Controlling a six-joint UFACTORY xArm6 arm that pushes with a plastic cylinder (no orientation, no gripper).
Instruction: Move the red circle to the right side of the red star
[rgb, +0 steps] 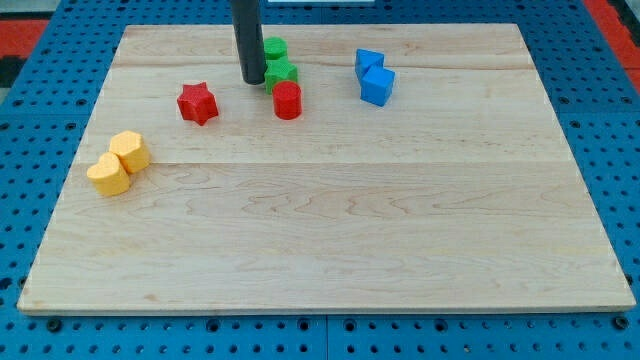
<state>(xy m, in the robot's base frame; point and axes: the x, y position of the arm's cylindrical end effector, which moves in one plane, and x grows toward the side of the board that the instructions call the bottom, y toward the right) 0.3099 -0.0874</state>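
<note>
The red circle (287, 100) stands upright on the wooden board, right of the red star (198, 102), with a gap of about one block between them. My tip (251, 81) is above and to the left of the red circle, close to it and just left of the green star (281, 74). I cannot tell whether the tip touches the green star.
A green round block (275, 49) sits just above the green star. Two blue blocks (375, 78) lie together at the view's upper right. Two yellow blocks (119, 163) lie together at the view's left. The board's (330, 220) edges border a blue pegboard.
</note>
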